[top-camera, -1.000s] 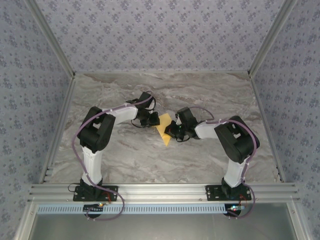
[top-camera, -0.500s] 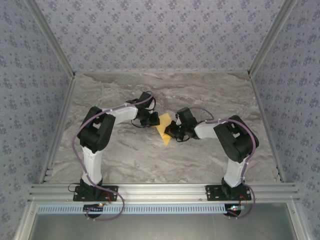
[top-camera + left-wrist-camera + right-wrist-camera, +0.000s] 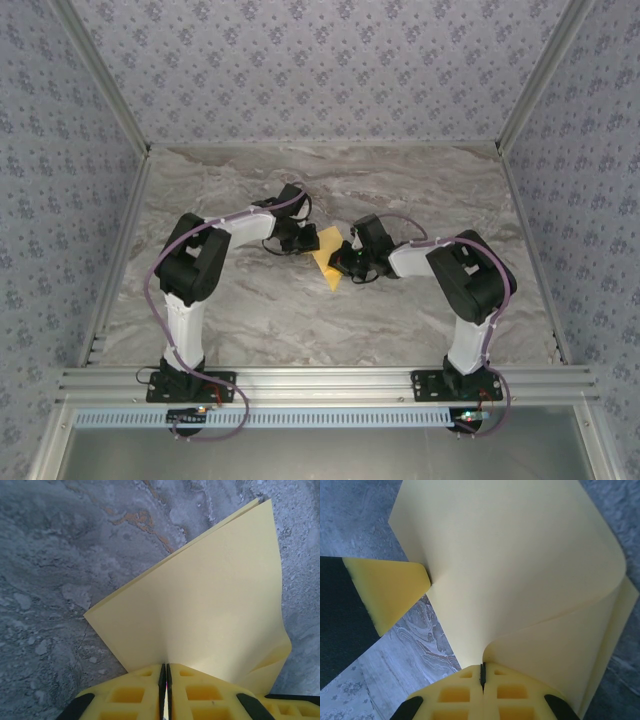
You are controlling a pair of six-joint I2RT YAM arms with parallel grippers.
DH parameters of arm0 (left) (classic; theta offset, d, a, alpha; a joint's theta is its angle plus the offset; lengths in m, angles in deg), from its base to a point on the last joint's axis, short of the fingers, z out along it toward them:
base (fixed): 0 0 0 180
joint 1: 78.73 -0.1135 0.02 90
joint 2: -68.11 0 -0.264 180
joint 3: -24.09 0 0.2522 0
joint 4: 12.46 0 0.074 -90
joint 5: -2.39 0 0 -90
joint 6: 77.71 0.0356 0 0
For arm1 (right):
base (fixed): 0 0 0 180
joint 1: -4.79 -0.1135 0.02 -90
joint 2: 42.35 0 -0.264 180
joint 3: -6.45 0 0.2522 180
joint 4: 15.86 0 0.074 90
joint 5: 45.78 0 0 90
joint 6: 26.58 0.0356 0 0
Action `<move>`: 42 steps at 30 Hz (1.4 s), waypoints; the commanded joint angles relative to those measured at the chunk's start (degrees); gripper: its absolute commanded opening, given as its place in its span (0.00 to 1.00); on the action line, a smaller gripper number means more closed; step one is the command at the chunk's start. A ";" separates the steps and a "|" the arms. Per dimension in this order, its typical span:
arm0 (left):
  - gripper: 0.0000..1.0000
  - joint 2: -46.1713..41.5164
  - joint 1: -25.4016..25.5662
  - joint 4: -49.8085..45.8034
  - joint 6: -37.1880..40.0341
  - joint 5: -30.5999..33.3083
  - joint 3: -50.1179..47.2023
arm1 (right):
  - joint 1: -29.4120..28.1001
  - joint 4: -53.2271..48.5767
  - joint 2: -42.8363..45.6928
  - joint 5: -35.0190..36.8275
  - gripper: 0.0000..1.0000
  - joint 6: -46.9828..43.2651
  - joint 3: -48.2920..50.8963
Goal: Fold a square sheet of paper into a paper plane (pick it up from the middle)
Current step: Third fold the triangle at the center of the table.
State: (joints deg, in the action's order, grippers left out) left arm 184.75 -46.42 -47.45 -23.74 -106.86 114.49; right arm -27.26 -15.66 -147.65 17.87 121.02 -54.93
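Two claws stay as before: the left gripper [image 3: 305,240] slightly open and the right gripper [image 3: 346,262] clenched on opposite sides of the square sheet of paper [image 3: 327,258], which is curled at the middle of the tabletop [image 3: 250,320], so the fold seems paused rather than advanced.

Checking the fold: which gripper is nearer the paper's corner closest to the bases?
Right. The right gripper clamps the paper near that corner; the left gripper is slightly open at its far-left edge.
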 commanded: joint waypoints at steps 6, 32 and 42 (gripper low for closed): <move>0.14 1.58 0.13 -2.22 1.04 0.98 -0.27 | 0.32 -0.91 -1.67 1.64 0.05 0.14 -0.55; 0.17 -11.17 -3.56 8.92 -5.41 -8.99 -10.63 | 0.02 -3.45 -1.41 3.50 0.26 -0.43 1.10; 0.03 -10.24 0.18 11.65 -6.00 -12.44 -11.43 | 0.40 -5.98 -1.18 4.20 0.04 -2.06 1.98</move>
State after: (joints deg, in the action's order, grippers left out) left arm 176.10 -47.14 -37.24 -29.81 -117.07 103.02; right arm -27.26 -15.53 -147.58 19.36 120.30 -54.71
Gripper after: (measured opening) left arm 0.069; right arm 0.054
